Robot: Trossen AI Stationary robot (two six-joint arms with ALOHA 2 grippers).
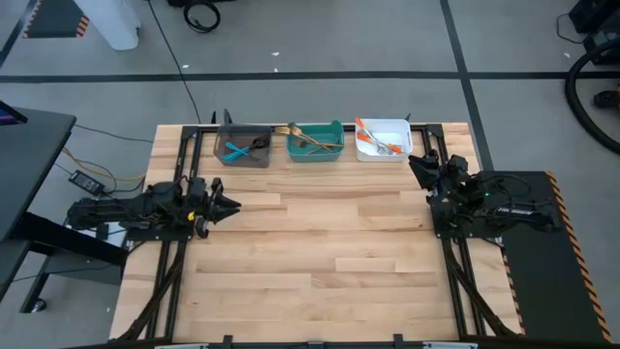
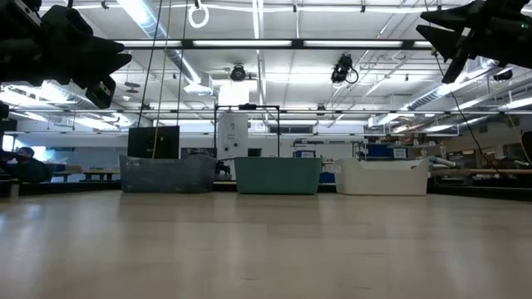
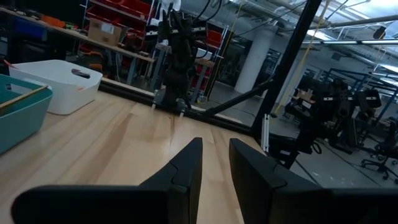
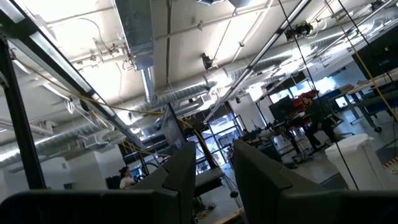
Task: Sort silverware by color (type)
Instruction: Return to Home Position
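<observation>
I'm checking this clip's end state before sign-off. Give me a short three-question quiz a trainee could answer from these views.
1. True or false: a fork lies loose on the wooden table.
2. The green bin holds: A) gold utensils B) wooden spoons C) nothing.
3. Which is nearer the white bin, the left gripper or the right gripper?
Key: 1 false; 2 A; 3 right gripper.

Both dark arms sit folded; left pincer (image 1: 231, 205) points right, right pincer (image 1: 418, 165) tilts upward, both narrowly parted, empty.
</observation>
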